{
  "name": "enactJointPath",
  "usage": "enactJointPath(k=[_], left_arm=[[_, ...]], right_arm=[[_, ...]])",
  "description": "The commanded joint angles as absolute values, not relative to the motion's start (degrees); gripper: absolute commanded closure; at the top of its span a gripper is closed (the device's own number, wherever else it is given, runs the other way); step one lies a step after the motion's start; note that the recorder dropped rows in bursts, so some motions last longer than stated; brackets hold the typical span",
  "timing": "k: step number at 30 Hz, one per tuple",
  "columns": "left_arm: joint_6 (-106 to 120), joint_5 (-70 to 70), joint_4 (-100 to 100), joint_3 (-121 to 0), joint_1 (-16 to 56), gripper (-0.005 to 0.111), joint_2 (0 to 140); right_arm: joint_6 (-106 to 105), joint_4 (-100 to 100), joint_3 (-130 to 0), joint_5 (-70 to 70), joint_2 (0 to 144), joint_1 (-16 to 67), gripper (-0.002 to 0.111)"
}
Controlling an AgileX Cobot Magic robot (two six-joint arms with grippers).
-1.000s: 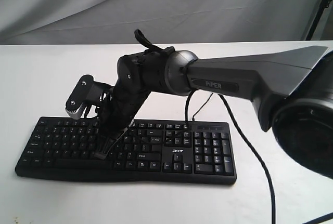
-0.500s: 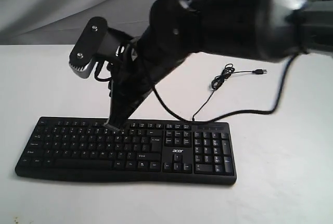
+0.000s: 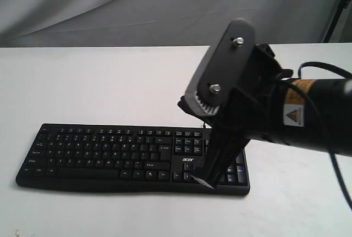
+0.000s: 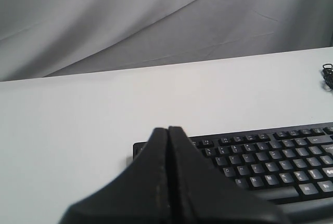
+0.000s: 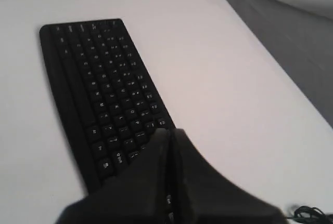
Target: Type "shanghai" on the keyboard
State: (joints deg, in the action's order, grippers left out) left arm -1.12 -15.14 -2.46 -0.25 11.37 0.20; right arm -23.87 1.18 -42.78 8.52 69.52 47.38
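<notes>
The black keyboard (image 3: 110, 154) with its white acer logo lies flat on the white table (image 3: 110, 83). My right gripper (image 3: 200, 180) is shut and points left over the keyboard's right part, near the arrow keys and the front edge; the tip touches no key. The right wrist view shows the shut right gripper (image 5: 170, 131) above the keyboard (image 5: 99, 89). My left gripper (image 4: 168, 129) is shut and empty, and the keyboard (image 4: 270, 156) lies beyond its tip. The left arm is out of the exterior view.
A grey cloth backdrop (image 3: 165, 6) hangs behind the table. A coil of thin black cable (image 4: 328, 73) lies on the table at the edge of the left wrist view. The right arm's bulky body (image 3: 308, 121) covers the table's right side.
The right arm rose off the keyboard's letter keys, swung right, and now points left. The keyboard has not moved.
</notes>
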Motion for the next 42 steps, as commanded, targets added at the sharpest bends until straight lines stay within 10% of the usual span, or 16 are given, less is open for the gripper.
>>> enactJointPath(k=[1, 11, 26, 42], left_arm=[[-1.28, -14.87, -2.51, 0.0, 11.6, 0.107, 0.0], [-1.28, -14.87, -2.51, 0.0, 11.6, 0.107, 0.0], [-1.28, -14.87, -2.51, 0.0, 11.6, 0.107, 0.0], [-1.28, -14.87, -2.51, 0.0, 11.6, 0.107, 0.0]], right_arm=[[-23.28, 0.61, -41.16, 6.84, 65.07, 47.36, 0.108], [-25.45, -1.58, -41.16, 4.83, 62.25, 46.16, 0.108], [-8.33, 4.66, -27.22, 9.32, 23.3, 3.96, 0.108], [0.46, 4.66, -4.82, 7.98, 5.99, 2.33, 0.108]])
